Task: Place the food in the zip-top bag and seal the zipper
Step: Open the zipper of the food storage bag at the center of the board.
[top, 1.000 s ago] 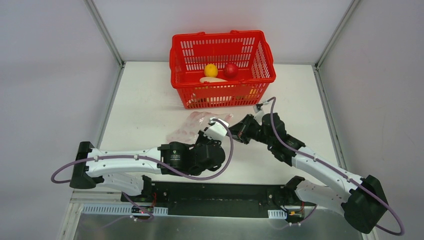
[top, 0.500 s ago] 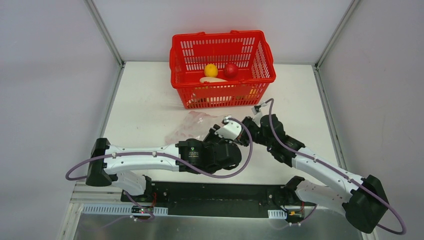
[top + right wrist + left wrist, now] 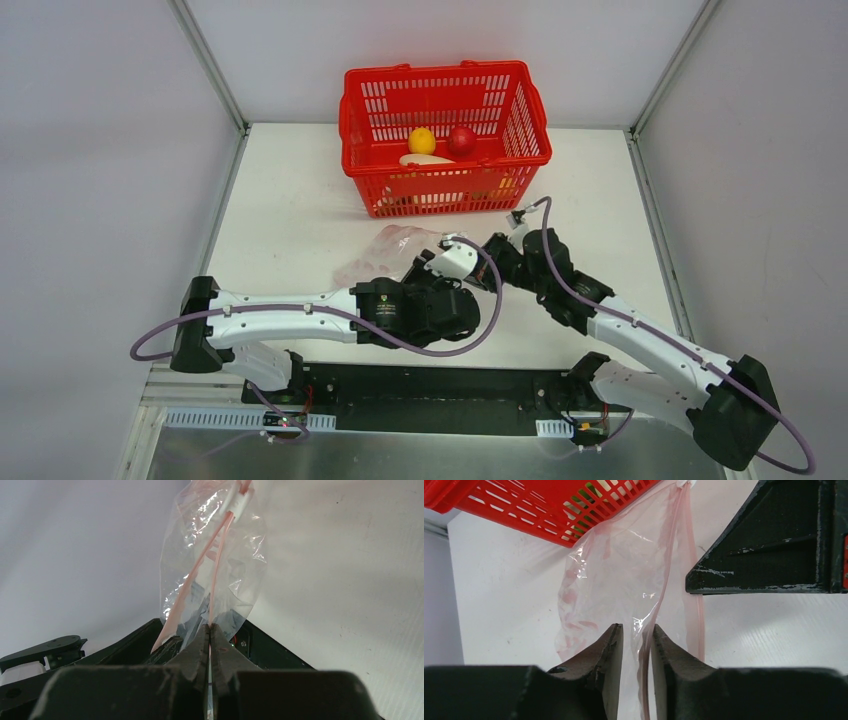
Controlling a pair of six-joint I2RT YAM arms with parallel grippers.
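Note:
The clear zip-top bag [image 3: 385, 255] hangs crumpled between my two grippers, just in front of the red basket [image 3: 445, 190]. My right gripper [image 3: 209, 627] is shut on the bag's pinkish-red zipper [image 3: 217, 565]. My left gripper [image 3: 638, 632] stands narrowly open, with the zipper edge [image 3: 671, 555] of the bag [image 3: 624, 575] running between its fingers and along the right one. In the top view the left gripper [image 3: 420, 266] and right gripper [image 3: 483, 263] are close together. The food lies in the basket: a yellow ball [image 3: 422, 140], a red ball [image 3: 461, 139] and a white radish [image 3: 425, 160].
The basket's wall [image 3: 524, 505] is just beyond the bag, with a green piece [image 3: 591, 490] showing through the mesh. The right gripper's black body [image 3: 774, 540] is close on the right of the left wrist view. White walls enclose the table's back and sides.
My left arm has shifted a little to the right, keeping its gripper at the bag's zipper edge beside the right gripper. The right gripper has held its grip on the bag.

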